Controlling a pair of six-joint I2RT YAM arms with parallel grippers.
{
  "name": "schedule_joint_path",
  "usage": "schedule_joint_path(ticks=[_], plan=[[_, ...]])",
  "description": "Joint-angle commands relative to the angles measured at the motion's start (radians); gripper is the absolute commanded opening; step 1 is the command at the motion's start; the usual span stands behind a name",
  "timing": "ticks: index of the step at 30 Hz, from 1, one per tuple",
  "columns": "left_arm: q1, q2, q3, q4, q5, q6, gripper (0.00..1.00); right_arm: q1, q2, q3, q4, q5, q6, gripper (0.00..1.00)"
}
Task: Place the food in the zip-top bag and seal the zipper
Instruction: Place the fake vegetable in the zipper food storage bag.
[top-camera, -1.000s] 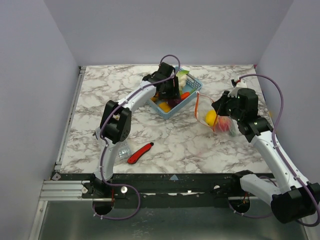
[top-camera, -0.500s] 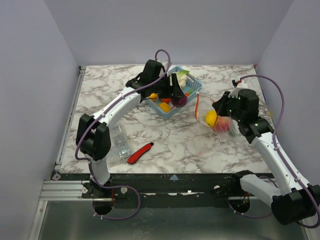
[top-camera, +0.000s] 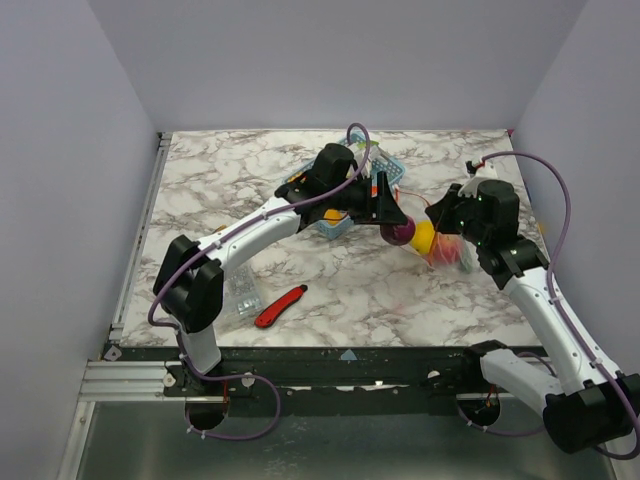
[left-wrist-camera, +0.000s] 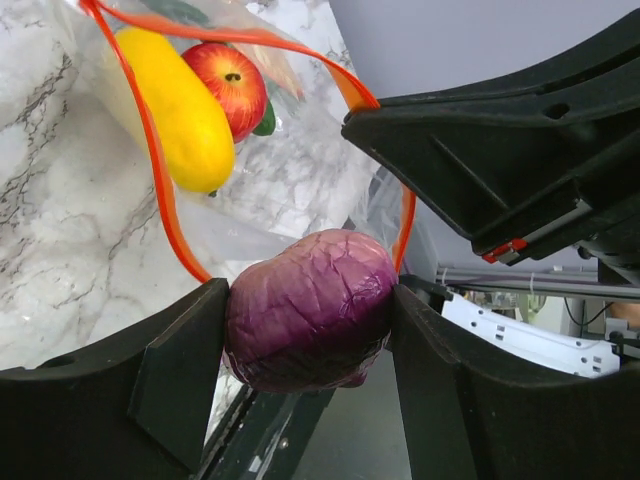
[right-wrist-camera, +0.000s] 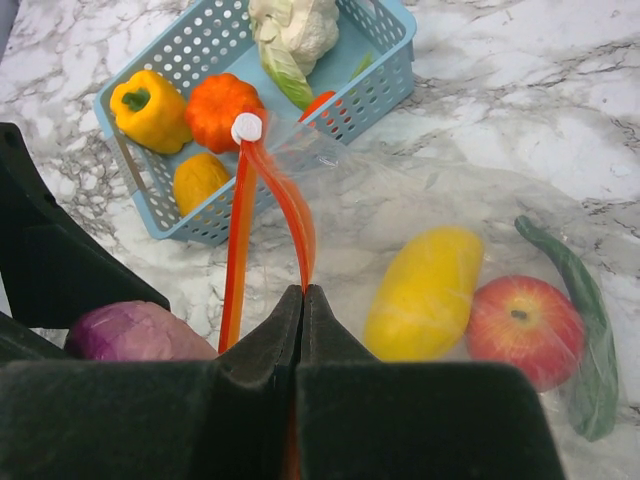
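My left gripper (top-camera: 396, 228) is shut on a purple cabbage (left-wrist-camera: 308, 308) and holds it at the open mouth of the zip-top bag (right-wrist-camera: 440, 215). The cabbage also shows in the top view (top-camera: 399, 232) and the right wrist view (right-wrist-camera: 135, 332). My right gripper (right-wrist-camera: 303, 292) is shut on the bag's orange-red zipper (right-wrist-camera: 290, 205) and holds the mouth up and open. Inside the bag lie a yellow mango (right-wrist-camera: 425, 290), a red apple (right-wrist-camera: 524, 329) and a green piece (right-wrist-camera: 575, 300). The zipper loop (left-wrist-camera: 155, 160) rings the mouth in the left wrist view.
A blue lattice basket (right-wrist-camera: 385, 75) behind the bag holds a yellow pepper (right-wrist-camera: 150, 108), an orange pumpkin (right-wrist-camera: 222, 108), a white cauliflower (right-wrist-camera: 292, 25) and other pieces. A red utility knife (top-camera: 280, 305) and a clear ridged box (top-camera: 240, 290) lie near the left arm's base.
My left arm has lifted the purple cabbage out of the basket and carried it right to the bag's mouth. My right gripper has kept its hold on the zipper.
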Motion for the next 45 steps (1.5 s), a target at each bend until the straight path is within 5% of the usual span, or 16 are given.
schedule_joint_path(ticks=[1,15,21,26,45], plan=[[-0.003,-0.023,0.015,0.079,0.01,-0.05,0.1,0.001,-0.025,-0.012,0.027,0.022,0.007,0.0],[-0.066,0.09,0.114,0.038,-0.013,-0.06,0.25,0.002,-0.038,-0.016,0.029,0.026,0.011,0.0],[-0.086,0.124,0.158,-0.039,-0.04,-0.057,0.61,0.003,-0.044,-0.016,0.03,0.025,0.011,0.0],[-0.109,0.117,0.165,-0.056,-0.045,-0.028,0.74,0.002,-0.047,-0.018,0.03,0.028,0.012,0.0],[-0.081,0.018,0.088,-0.063,-0.081,0.05,0.79,0.002,-0.052,-0.016,0.02,0.033,0.011,0.0]])
